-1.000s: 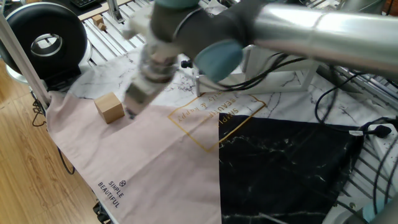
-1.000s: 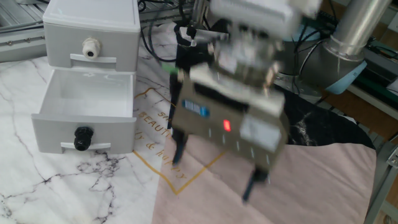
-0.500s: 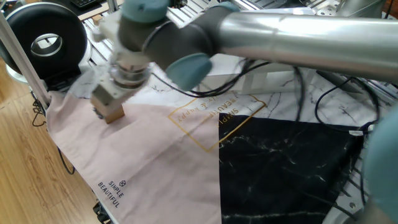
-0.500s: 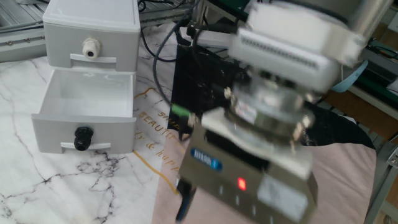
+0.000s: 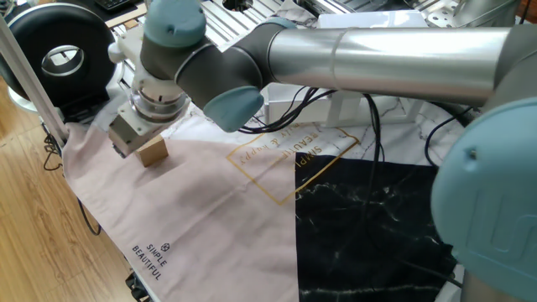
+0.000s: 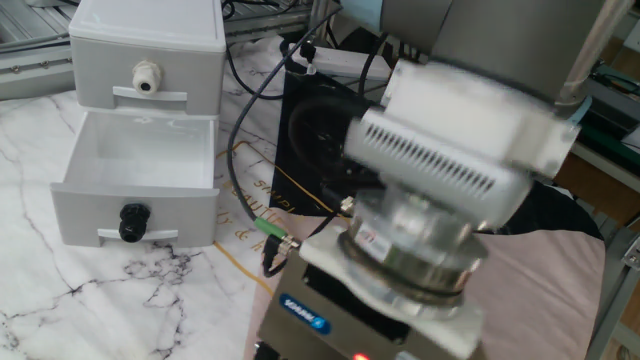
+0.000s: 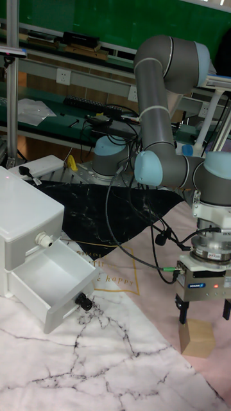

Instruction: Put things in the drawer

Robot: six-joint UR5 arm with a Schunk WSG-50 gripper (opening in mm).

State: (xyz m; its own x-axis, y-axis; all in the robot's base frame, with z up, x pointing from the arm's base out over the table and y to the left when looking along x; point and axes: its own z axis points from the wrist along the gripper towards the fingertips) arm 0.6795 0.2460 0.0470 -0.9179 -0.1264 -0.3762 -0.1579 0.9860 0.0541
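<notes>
A small light-brown wooden block (image 7: pixel 197 337) lies on the pink cloth, and it also shows at the left of one fixed view as the block (image 5: pixel 154 153). My gripper (image 7: pixel 205 316) hangs straight above it and is open. Its dark fingertips (image 7: pixel 183 313) stand at about the height of the block's top, one towards each side, with nothing held. The white cabinet's lower drawer (image 7: pixel 38 288) is pulled out, with its dark knob (image 7: pixel 83 300) facing forward. The same drawer (image 6: pixel 137 205) looks empty in the other fixed view, where the gripper's fingers fall below the picture's edge.
The cabinet's upper drawer (image 6: pixel 147 62) is shut. A black cloth (image 5: pixel 377 226) covers the table beside the pink cloth (image 5: pixel 193 218). A black round device (image 5: pixel 59 52) stands just beyond the block. Cables (image 7: pixel 138 244) trail from the arm over the cloth.
The arm has swung across the pink cloth to the block and come down over it. The gripper has stayed open. The block and the drawer have not moved.
</notes>
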